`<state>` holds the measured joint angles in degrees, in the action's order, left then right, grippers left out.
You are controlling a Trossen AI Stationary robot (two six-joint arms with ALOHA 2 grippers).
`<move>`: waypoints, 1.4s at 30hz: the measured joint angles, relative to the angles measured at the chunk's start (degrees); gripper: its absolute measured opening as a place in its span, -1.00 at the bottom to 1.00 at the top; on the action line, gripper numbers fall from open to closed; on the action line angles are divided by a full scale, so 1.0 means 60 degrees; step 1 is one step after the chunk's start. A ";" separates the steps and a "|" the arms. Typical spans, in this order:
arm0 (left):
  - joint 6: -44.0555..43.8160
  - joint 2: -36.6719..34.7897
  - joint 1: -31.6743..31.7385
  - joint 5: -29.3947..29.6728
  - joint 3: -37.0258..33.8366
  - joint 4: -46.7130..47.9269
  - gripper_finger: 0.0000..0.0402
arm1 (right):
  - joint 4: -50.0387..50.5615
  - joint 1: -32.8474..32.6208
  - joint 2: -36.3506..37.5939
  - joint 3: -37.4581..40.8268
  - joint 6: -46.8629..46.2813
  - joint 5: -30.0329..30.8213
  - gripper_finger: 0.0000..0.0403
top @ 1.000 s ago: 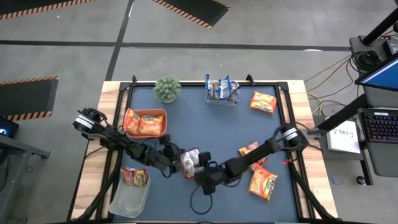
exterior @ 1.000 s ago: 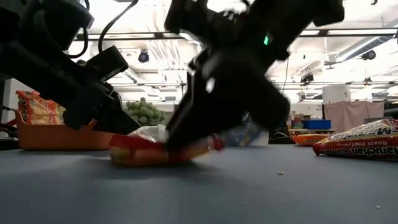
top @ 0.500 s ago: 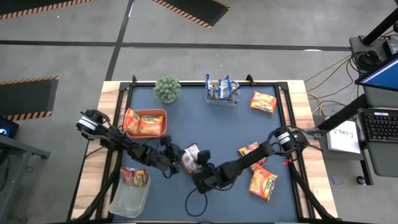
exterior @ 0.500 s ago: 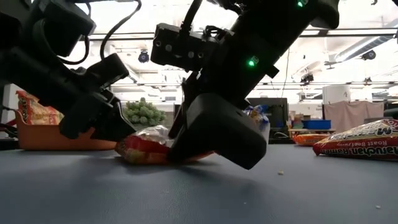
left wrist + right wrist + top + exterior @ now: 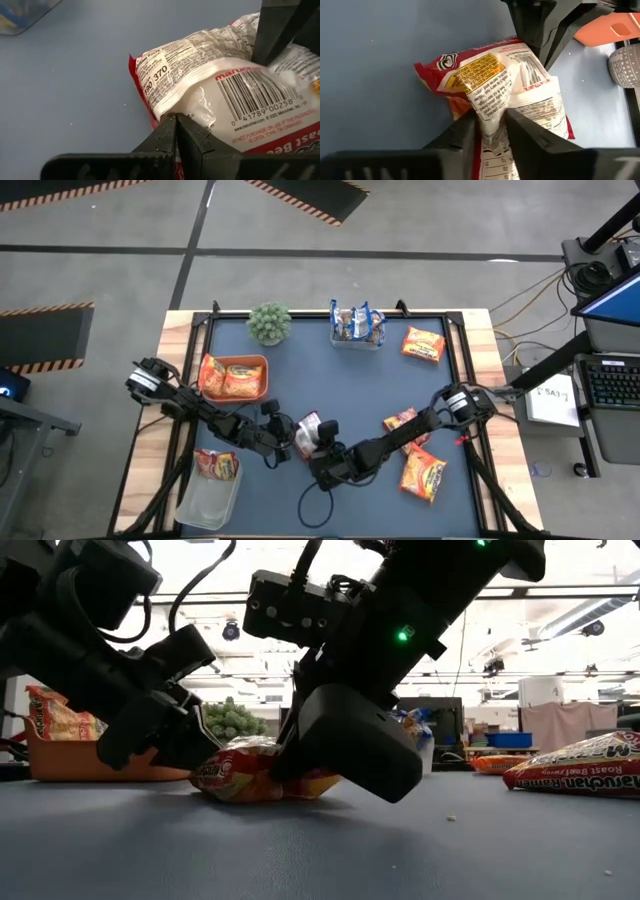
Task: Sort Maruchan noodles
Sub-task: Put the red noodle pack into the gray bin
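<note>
While my left gripper (image 5: 176,131) pinches one edge of the crinkly red ramen packet (image 5: 307,432) at table centre, my right gripper (image 5: 490,125) narrows on the opposite edge, nearer along its length.

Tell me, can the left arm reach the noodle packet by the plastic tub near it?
Probably yes. That packet lies close beside the left arm, with nothing covering it. But the left gripper is shut against the red packet that the right gripper pinches.
</note>
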<state>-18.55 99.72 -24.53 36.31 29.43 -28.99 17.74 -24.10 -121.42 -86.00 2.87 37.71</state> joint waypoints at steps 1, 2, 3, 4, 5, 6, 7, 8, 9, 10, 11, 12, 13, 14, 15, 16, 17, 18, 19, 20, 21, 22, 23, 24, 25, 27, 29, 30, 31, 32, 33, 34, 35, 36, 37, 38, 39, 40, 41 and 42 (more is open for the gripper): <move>0.0000 -0.0030 -0.0004 -0.0011 0.0000 0.0000 -1.00 | 0.0004 -0.0004 0.0003 0.0000 0.0004 0.0000 -0.59; 0.0003 -0.0070 -0.0005 -0.0024 0.0000 0.0009 -1.00 | 0.0014 -0.0004 0.0007 0.0000 0.0004 0.0000 -0.64; 0.0004 -0.0110 -0.0005 -0.0030 0.0000 0.0011 -1.00 | 0.0025 -0.0007 0.0014 0.0000 0.0017 0.0000 -0.69; 0.0004 -0.0154 -0.0005 -0.0032 0.0000 0.0018 -1.00 | 0.0025 -0.0004 0.0021 0.0000 0.0021 -0.0010 -0.73; 0.0004 -0.0212 -0.0005 -0.0032 0.0000 0.0054 -1.00 | 0.0030 -0.0004 0.0037 0.0000 0.0022 -0.0014 -0.78; 0.0004 -0.0280 -0.0006 -0.0035 0.0000 0.0095 -1.00 | 0.0049 -0.0004 0.0068 0.0000 0.0022 -0.0038 -0.82; 0.0004 -0.0344 -0.0009 -0.0038 0.0000 0.0120 -1.00 | 0.0093 -0.0006 0.0110 0.0000 0.0020 -0.0072 -0.85; 0.0004 -0.0414 -0.0017 -0.0047 0.0000 0.0177 -1.00 | 0.0125 -0.0004 0.0161 0.0000 0.0018 -0.0111 -0.89; 0.0007 -0.0514 -0.0034 -0.0047 0.0000 0.0274 -1.00 | 0.0140 -0.0004 0.0230 0.0000 0.0017 -0.0117 -0.92; 0.0007 -0.0600 -0.0054 -0.0048 0.0000 0.0311 -1.00 | 0.0198 -0.0004 0.0315 0.0000 -0.0029 -0.0129 -0.94; 0.0007 -0.0695 -0.0083 -0.0047 0.0000 0.0339 -1.00 | 0.0263 -0.0004 0.0414 0.0000 -0.0113 -0.0175 -0.95; 0.0017 -0.0792 -0.0111 -0.0047 0.0000 0.0405 -1.00 | 0.0332 -0.0002 0.0551 0.0000 -0.0263 -0.0342 -0.95; 0.0064 -0.0892 -0.0149 -0.0045 0.0000 0.0487 -1.00 | 0.0450 0.0023 0.0700 0.0000 -0.0410 -0.0632 -0.95; 0.0120 -0.0986 -0.0179 -0.0043 0.0000 0.0511 -1.00 | 0.0462 0.0081 0.0834 0.0000 -0.0610 -0.0973 -0.96; 0.0186 -0.1087 -0.0224 -0.0043 0.0002 0.0521 -1.00 | 0.0478 0.0135 0.0992 -0.0004 -0.0850 -0.1381 -0.96; 0.0255 -0.1214 -0.0266 -0.0041 0.0004 0.0581 -1.00 | 0.0556 0.0200 0.1124 -0.0004 -0.1073 -0.1765 -0.96; 0.0294 -0.1347 -0.0302 -0.0036 0.0001 0.0597 -1.00 | 0.0562 0.0288 0.1254 -0.0004 -0.1288 -0.2187 -0.96; 0.0335 -0.1488 -0.0345 -0.0036 0.0007 0.0598 -1.00 | 0.0568 0.0394 0.1398 -0.0004 -0.1546 -0.2613 -0.96; 0.0398 -0.1621 -0.0387 -0.0034 0.0007 0.0629 -1.00 | 0.0589 0.0507 0.1494 -0.0004 -0.1831 -0.3032 -0.96; 0.0461 -0.1753 -0.0441 -0.0032 0.0007 0.0652 -1.00 | 0.0566 0.0647 0.1608 -0.0004 -0.2165 -0.3480 -0.96; 0.0525 -0.1912 -0.0497 -0.0032 0.0007 0.0663 -1.00 | 0.0596 0.0784 0.1723 -0.0004 -0.2496 -0.3900 -0.96; 0.0583 -0.2085 -0.0556 -0.0019 0.0007 0.0678 -1.00 | 0.0641 0.0938 0.1791 -0.0004 -0.2854 -0.4361 -0.96; 0.0633 -0.2262 -0.0621 -0.0004 0.0007 0.0654 -1.00 | 0.0633 0.1088 0.1840 -0.0007 -0.3207 -0.4825 -0.96; 0.0710 -0.2453 -0.0706 0.0003 0.0011 0.0657 -1.00 | 0.0667 0.1241 0.1896 -0.0007 -0.3542 -0.5252 -0.96; 0.0795 -0.2644 -0.0794 0.0006 0.0011 0.0668 -1.00 | 0.0736 0.1379 0.1916 -0.0007 -0.3871 -0.5624 -0.96; 0.0928 -0.3031 -0.1004 0.0008 0.0066 0.0661 -1.00 | 0.0730 0.1642 0.1916 -0.0007 -0.4372 -0.6372 -0.96; 0.0955 -0.3343 -0.1224 0.0005 0.0176 0.0641 -1.00 | 0.0733 0.1833 0.1916 -0.0007 -0.4649 -0.6786 -0.96; 0.0985 -0.3463 -0.1348 -0.0058 0.0234 0.0609 -0.99 | 0.0720 0.1894 0.1916 -0.0007 -0.4790 -0.6818 -0.96; 0.1009 -0.3548 -0.1459 -0.0218 0.0270 0.0616 -0.97 | 0.0716 0.1947 0.1916 -0.0007 -0.4863 -0.6831 -0.96; 0.1006 -0.3589 -0.1556 -0.0311 0.0305 0.0617 -0.94 | 0.0716 0.2003 0.1916 -0.0007 -0.4907 -0.6848 -0.96; 0.0999 -0.3595 -0.1651 -0.0465 0.0327 0.0632 -0.90 | 0.0714 0.2036 0.1916 -0.0007 -0.4984 -0.6863 -0.96; 0.0939 -0.3595 -0.1746 -0.0484 0.0342 0.0665 -0.84 | 0.0713 0.2077 0.1916 -0.0007 -0.5043 -0.6862 -0.96; 0.0841 -0.3563 -0.1826 -0.0484 0.0342 0.0657 -0.78 | 0.0708 0.2104 0.1916 -0.0007 -0.5099 -0.6863 -0.96; 0.0720 -0.3502 -0.1866 -0.0482 0.0342 0.0595 -0.71 | 0.0700 0.2127 0.1916 -0.0007 -0.5158 -0.6863 -0.96; 0.0591 -0.3399 -0.1901 -0.0457 0.0350 0.0544 -0.63 | 0.0696 0.2134 0.1916 -0.0007 -0.5236 -0.6863 -0.96; 0.0483 -0.3276 -0.1926 -0.0397 0.0350 0.0500 -0.55 | 0.0693 0.2135 0.1916 -0.0007 -0.5303 -0.6863 -0.96; 0.0413 -0.3116 -0.1948 -0.0282 0.0350 0.0398 -0.45 | 0.0675 0.2135 0.1916 -0.0007 -0.5311 -0.6863 -0.96; 0.0394 -0.2920 -0.1961 -0.0161 0.0350 0.0235 -0.36 | 0.0642 0.2135 0.1916 -0.0007 -0.5311 -0.6859 -0.96; 0.0392 -0.2718 -0.1969 -0.0002 0.0351 0.0075 -0.26 | 0.0632 0.2135 0.1916 -0.0007 -0.5313 -0.6861 -0.96; 0.0411 -0.2509 -0.1972 0.0166 0.0363 -0.0002 -0.15 | 0.0614 0.2135 0.1916 -0.0007 -0.5331 -0.6863 -0.96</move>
<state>-16.08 84.67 -36.36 37.31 31.61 -29.00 21.42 -11.29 -109.93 -86.04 -29.11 -3.46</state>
